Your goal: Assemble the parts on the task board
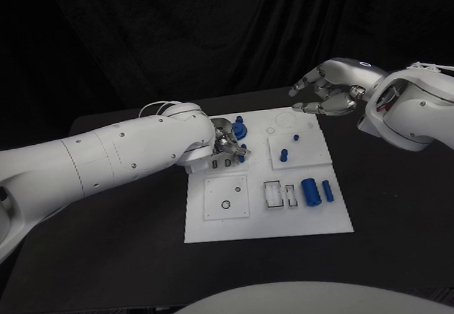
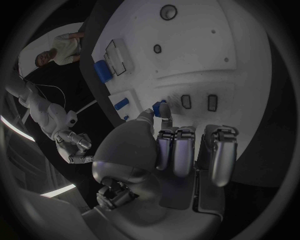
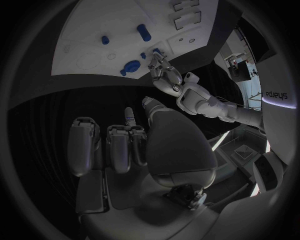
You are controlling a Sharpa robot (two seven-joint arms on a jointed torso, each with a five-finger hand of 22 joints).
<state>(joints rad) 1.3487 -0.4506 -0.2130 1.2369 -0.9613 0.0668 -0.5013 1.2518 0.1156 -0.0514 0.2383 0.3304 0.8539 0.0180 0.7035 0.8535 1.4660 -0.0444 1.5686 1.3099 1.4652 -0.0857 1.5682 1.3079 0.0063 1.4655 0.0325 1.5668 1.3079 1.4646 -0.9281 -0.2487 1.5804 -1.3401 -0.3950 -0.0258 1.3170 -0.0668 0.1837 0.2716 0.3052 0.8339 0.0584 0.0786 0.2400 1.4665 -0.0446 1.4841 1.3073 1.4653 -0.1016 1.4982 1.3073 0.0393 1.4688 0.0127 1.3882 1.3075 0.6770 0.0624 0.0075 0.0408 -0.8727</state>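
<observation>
The white task board [image 1: 297, 221] lies mid-table. My left hand [image 1: 224, 144] hovers over its far left part and pinches a small blue part [image 2: 160, 107] between thumb and a finger, just above the board [image 2: 206, 60] near two small rectangular slots [image 2: 199, 102]. A larger blue part [image 1: 239, 130] stands right beside that hand. My right hand [image 1: 323, 93] floats above the board's far right corner, fingers loosely bent and apart, holding nothing. A blue peg [image 1: 284, 154], a thick blue cylinder [image 1: 309, 192] and a thin one [image 1: 326, 190] rest on the board.
Rectangular recesses [image 1: 280, 194] and a round hole [image 1: 226, 204] mark the board's near half. The black table [image 1: 106, 242] stretches around the board. The right wrist view shows the board [image 3: 94, 30] with my left hand [image 3: 164, 75] over its edge.
</observation>
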